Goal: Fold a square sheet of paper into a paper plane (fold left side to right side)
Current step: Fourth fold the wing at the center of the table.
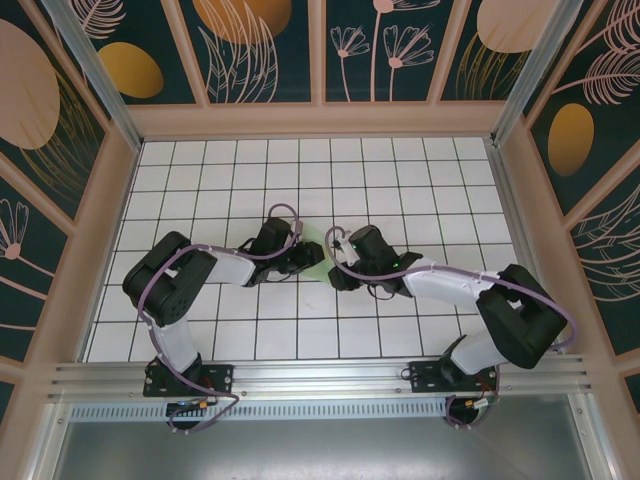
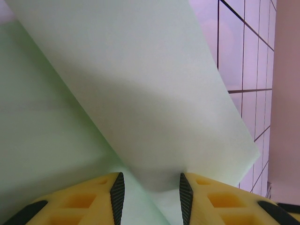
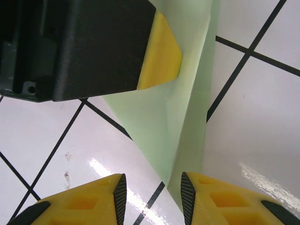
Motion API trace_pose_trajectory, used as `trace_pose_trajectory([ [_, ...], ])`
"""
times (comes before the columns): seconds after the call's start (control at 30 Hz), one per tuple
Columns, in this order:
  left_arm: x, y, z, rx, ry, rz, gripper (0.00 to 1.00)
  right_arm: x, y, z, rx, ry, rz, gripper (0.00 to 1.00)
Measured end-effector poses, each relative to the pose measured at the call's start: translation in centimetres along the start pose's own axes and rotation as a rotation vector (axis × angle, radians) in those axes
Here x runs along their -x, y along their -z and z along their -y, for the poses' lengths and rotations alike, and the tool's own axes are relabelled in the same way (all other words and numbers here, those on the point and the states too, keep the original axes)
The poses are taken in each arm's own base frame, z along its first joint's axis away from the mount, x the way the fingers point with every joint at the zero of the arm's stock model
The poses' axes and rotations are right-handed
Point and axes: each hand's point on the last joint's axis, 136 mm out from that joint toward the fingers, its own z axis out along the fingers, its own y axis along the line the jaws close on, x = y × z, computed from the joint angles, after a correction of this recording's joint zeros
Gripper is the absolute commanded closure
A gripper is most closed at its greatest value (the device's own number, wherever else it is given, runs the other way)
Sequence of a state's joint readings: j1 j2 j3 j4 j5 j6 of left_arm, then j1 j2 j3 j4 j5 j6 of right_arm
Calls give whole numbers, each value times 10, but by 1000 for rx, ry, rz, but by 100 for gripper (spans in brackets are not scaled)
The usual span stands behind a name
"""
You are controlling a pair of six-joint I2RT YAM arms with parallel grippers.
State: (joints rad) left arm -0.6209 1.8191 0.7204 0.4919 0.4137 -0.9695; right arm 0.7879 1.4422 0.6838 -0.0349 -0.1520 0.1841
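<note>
The square sheet of paper lies at the middle of the tabletop, already a creased, pointed shape, with both claws close to it. For this fold I would carry the left flap over slowly and keep the point pinned, otherwise the edges will not meet. My left claw stands partly open — a flap of paper runs between its fingers, not pinched as far as I can see. My right claw is also partly open and holds nothing — the paper's point stands up just at its fingers.

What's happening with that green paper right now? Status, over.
Left gripper open astride a green paper flap. Right gripper open at its tip. Sheet partly folded. Grippers nose to nose.
</note>
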Motion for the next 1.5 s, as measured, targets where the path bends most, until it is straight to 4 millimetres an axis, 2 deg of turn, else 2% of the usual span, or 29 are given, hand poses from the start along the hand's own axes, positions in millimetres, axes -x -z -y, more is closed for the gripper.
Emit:
trace_pose_trajectory([
  [0.13, 0, 0, 0, 0, 0, 0, 60, -1, -2, 1, -42, 7, 6, 60],
  [0.43, 0, 0, 0, 1, -1, 2, 60, -18, -16, 6, -88, 20, -50, 62],
  [0.93, 0, 0, 0, 2, -1, 1, 60, -27, -24, 10, -103, 19, -83, 65],
  [1.5, 0, 0, 0, 2, -1, 2, 60, -29, -26, 13, -121, 19, -87, 78],
])
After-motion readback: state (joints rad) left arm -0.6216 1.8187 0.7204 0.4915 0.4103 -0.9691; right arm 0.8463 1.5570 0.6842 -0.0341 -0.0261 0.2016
